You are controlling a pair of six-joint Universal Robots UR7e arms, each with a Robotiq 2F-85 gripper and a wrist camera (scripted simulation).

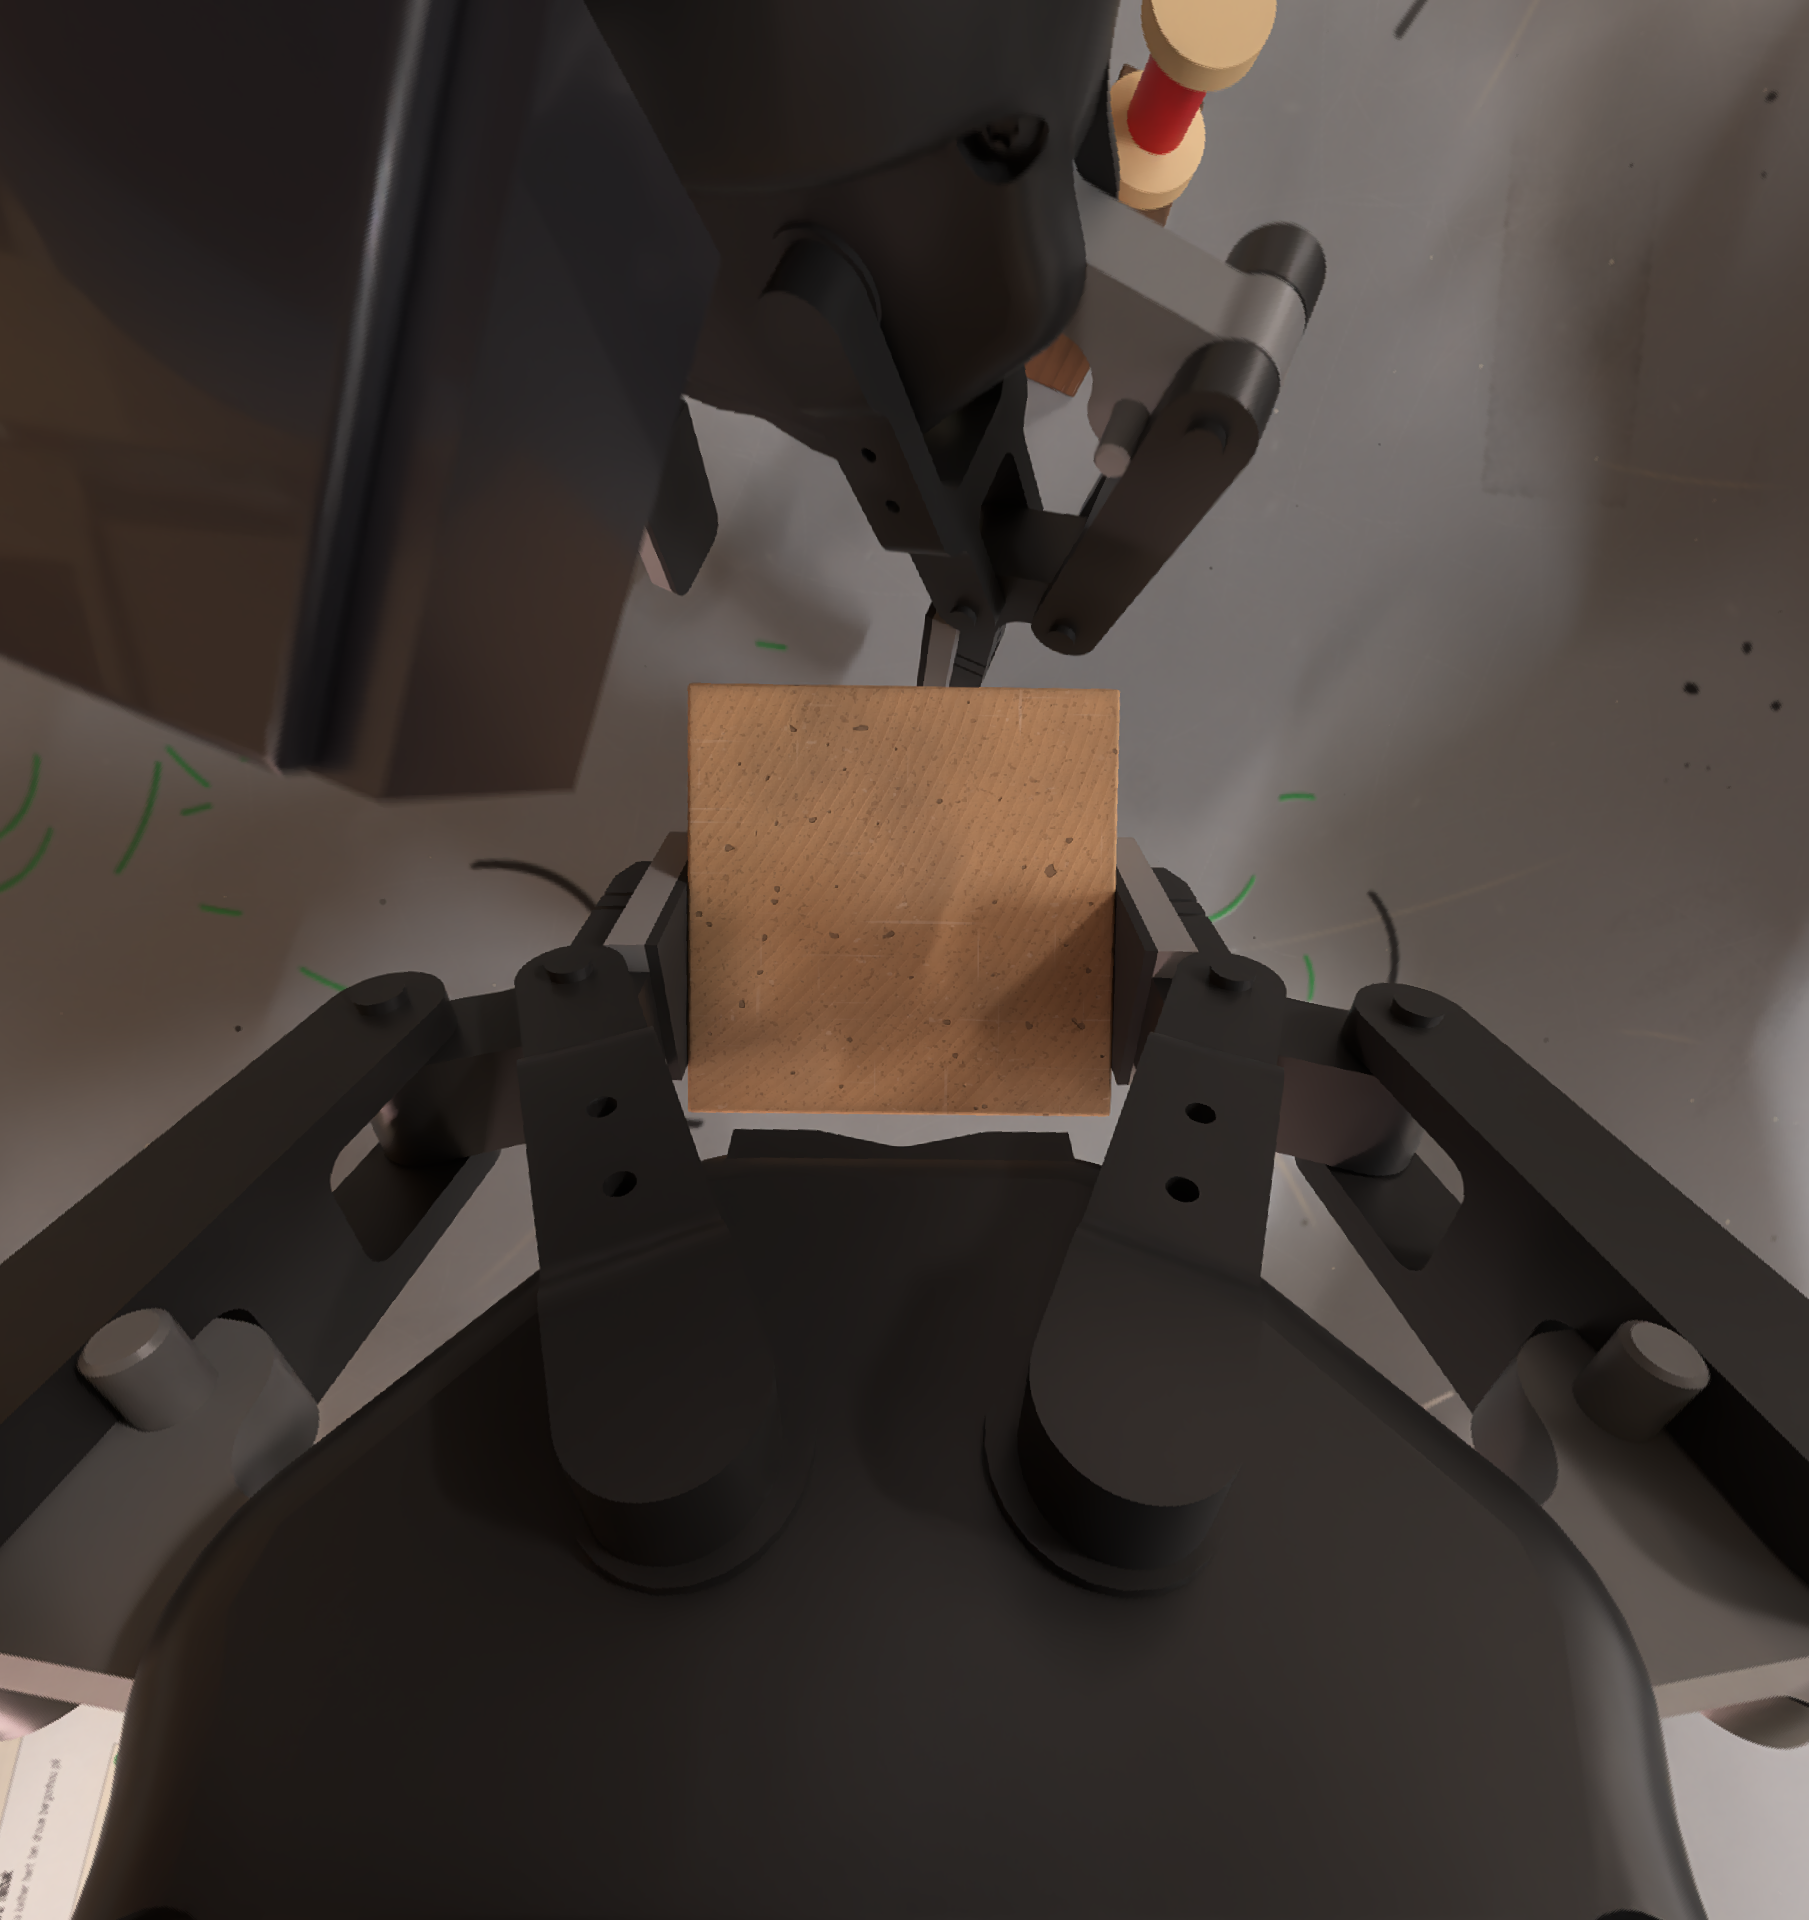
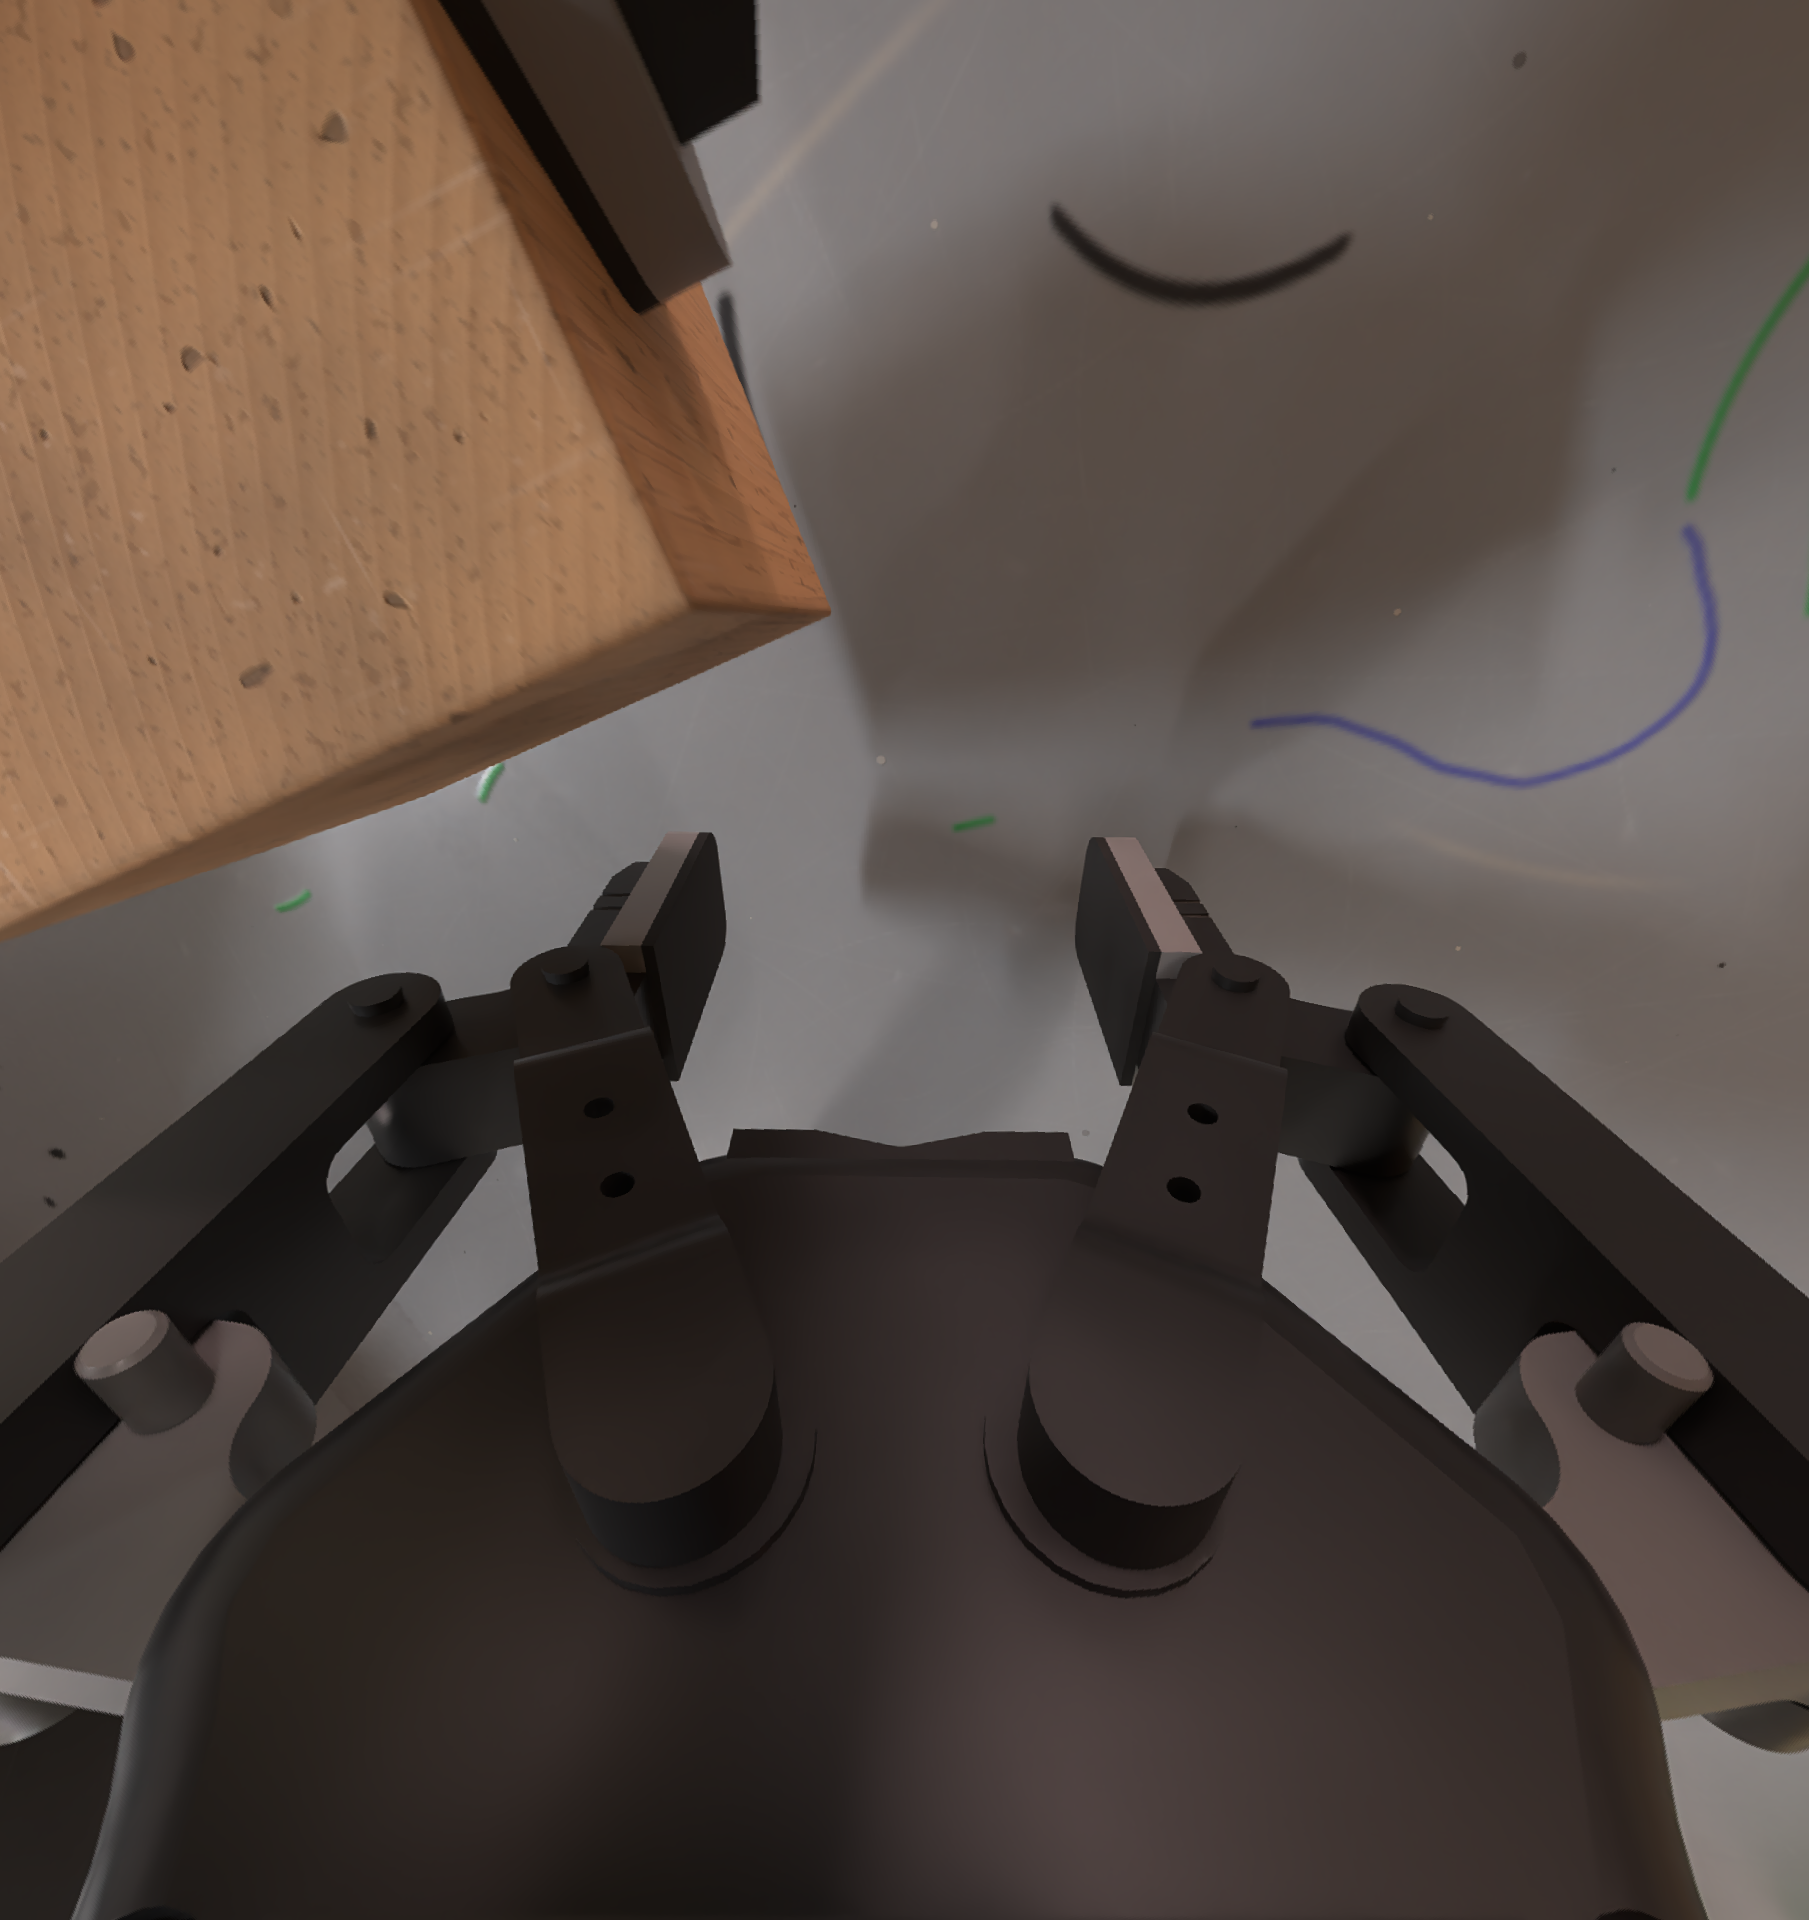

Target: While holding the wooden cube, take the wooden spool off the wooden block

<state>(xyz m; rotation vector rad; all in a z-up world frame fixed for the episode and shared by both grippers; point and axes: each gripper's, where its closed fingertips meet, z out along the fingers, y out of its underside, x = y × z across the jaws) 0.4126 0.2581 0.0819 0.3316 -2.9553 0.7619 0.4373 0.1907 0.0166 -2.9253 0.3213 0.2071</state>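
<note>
Between left gripper (image 1: 902,966) pads, wooden cube (image 1: 902,899) clamped, right gripper (image 2: 900,956) parted, empty

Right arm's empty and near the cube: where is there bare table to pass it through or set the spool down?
Free: grey table ahead of the open right gripper, by the pen scribbles. Crowded: its left, where the wooden cube sits clamped in the left gripper. The spool shows past the right gripper's body.

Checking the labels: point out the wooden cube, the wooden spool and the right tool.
wooden cube (image 1: 902,899): left wrist view, middle of its facing side.
wooden spool (image 1: 1170,99): left wrist view, on its red core.
right tool (image 2: 900,940): right wrist view, midway between its open fingertips.
</note>
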